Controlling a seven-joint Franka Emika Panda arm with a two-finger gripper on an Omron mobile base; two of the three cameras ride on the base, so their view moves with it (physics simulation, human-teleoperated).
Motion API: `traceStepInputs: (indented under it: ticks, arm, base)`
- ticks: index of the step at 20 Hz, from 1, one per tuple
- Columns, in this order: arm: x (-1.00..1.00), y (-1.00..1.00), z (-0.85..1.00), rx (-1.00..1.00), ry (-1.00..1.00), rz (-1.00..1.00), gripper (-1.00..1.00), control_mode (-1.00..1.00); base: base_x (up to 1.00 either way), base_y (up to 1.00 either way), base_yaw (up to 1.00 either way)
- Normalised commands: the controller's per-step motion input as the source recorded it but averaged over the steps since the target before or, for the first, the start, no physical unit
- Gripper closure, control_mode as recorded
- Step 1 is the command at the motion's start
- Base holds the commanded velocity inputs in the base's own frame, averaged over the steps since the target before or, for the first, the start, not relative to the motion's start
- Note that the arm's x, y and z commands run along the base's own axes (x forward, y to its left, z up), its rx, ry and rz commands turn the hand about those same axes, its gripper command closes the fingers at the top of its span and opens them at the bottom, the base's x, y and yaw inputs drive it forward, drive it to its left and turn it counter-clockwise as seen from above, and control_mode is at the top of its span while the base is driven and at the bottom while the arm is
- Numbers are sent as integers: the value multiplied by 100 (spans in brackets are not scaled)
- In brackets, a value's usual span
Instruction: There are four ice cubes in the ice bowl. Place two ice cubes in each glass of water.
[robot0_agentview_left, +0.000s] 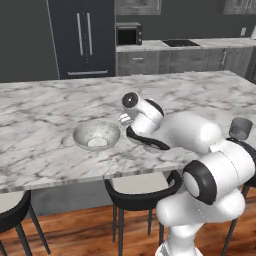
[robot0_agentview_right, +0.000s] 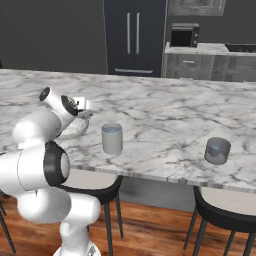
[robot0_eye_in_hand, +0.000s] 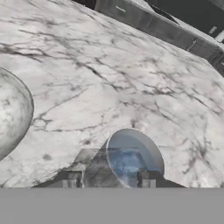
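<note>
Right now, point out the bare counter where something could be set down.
Bare marble lies between the two glasses, and across the far counter. It is crowded where the ice bowl, the arm and the near glass meet.

Both base views look forward and down across the marble counter (robot0_agentview_left: 60, 105) from behind the arm, one from its left, one from its right. They share the counter and the dark fridge (robot0_agentview_left: 82, 37) beyond it. The hand view sits close above the counter, looking down at a glass of water (robot0_eye_in_hand: 131, 157) beside the ice bowl (robot0_eye_in_hand: 13, 113).
</note>
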Motion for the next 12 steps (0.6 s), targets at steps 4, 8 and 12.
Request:
traceStepInputs:
  ticks: [4, 8, 12]
  arm:
    - [-51, -100, 44, 0, -16, -20, 100, -100]
    - [-42, -100, 48, 0, -8, -26, 100, -100]
    - [-27, -100, 7, 0, -6, -29, 100, -100]
  base:
    - [0, 0, 0]
    - [0, 0, 0]
    - [0, 0, 0]
